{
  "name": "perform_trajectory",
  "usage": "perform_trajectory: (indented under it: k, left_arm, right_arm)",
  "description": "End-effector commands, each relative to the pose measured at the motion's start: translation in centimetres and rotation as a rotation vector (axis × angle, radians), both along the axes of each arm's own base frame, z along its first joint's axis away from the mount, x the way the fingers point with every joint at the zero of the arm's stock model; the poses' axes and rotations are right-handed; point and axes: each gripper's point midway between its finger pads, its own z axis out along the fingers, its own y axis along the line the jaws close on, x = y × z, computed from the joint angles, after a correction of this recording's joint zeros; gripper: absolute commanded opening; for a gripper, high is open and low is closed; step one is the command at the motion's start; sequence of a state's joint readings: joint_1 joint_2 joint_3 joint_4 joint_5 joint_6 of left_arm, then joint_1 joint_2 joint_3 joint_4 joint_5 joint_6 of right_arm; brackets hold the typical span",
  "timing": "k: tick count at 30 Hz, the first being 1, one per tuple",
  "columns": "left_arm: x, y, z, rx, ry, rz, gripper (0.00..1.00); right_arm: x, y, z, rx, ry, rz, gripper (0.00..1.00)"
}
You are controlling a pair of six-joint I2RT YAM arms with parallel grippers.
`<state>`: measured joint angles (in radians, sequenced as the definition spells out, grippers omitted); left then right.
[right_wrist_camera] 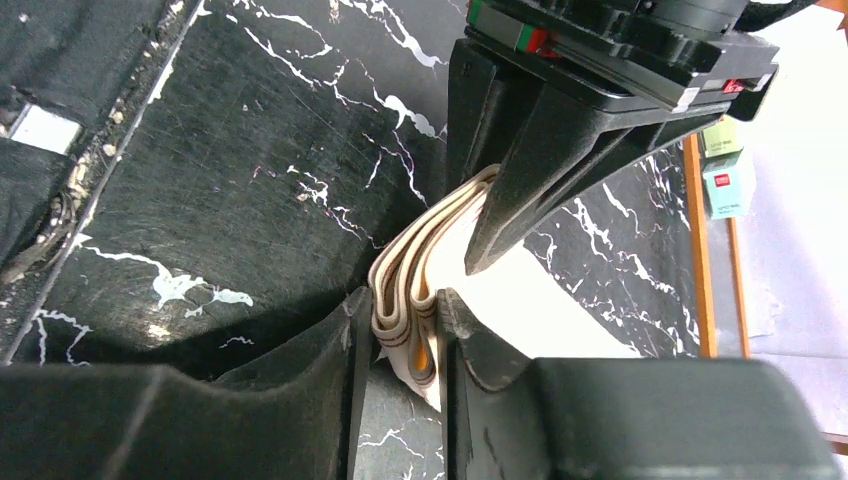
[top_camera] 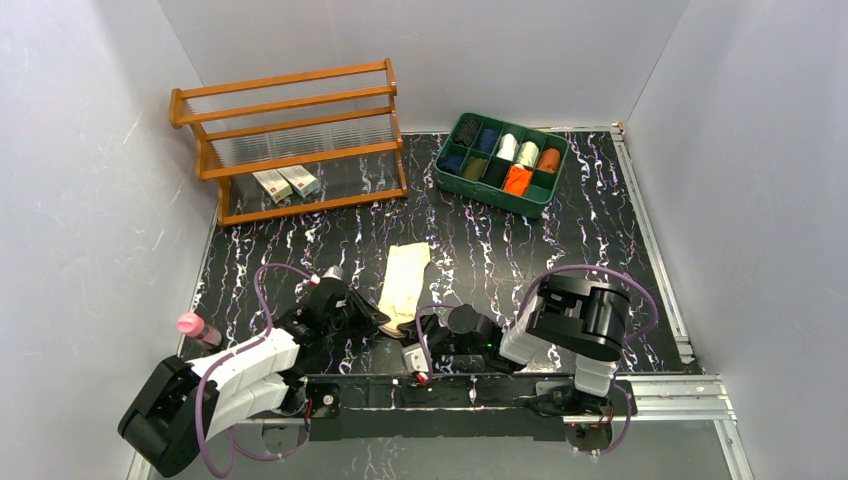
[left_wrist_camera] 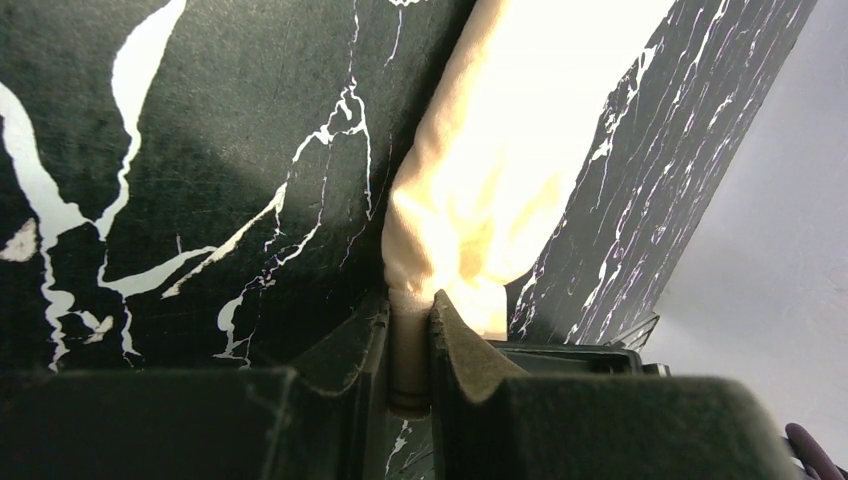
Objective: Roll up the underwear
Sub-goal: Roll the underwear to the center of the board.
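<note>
The left gripper (left_wrist_camera: 410,340) and right gripper (right_wrist_camera: 405,330) each pinch the near end of the tan underwear (top_camera: 405,270), seemingly layered; nearly all rolling remains.

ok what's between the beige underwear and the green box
Nothing, just bare black tabletop between the beige underwear and the green box; the top view shows it.

Beige underwear (top_camera: 405,275), long folded strip, flat on black marbled table (top_camera: 480,250); orange underwear (top_camera: 516,180), bundled, in green tray (top_camera: 485,200).
</note>
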<state>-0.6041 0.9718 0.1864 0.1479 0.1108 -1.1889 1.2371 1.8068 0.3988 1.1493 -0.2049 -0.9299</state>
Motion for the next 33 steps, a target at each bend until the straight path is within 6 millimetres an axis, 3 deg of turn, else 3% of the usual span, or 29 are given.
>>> perform_trajectory:
  k: [1, 13, 15, 20, 23, 33]
  left_arm:
    - [-0.7, 1.4, -1.2, 0.081, 0.035, 0.006, 0.00]
    - [-0.8, 1.6, -1.3, 0.086, 0.034, 0.009, 0.00]
    - [-0.9, 2.0, -1.3, 0.097, 0.036, 0.025, 0.09]
    - [-0.6, 2.5, -0.5, 0.095, -0.003, 0.055, 0.40]
    - [-0.2, 3.1, 0.0, 0.120, -0.027, 0.076, 0.51]
    - [1.1, 3.4, 2.2, 0.170, -0.101, 0.063, 0.61]
  right_arm:
    - [0.6, 0.7, 1.3, 0.049, -0.060, -0.027, 0.34]
    - [1.8, 0.4, 1.2, 0.082, 0.030, -0.145, 0.07]
    - [1.6, 0.6, 0.9, 0.055, 0.116, -0.150, 0.01]
    - [0.2, 0.4, 1.4, 0.059, 0.435, -0.094, 0.01]
    - [0.0, 0.2, 1.3, 0.047, 0.621, -0.079, 0.01]
    - [-0.1, -0.2, 2.2, 0.093, 1.084, -0.122, 0.02]
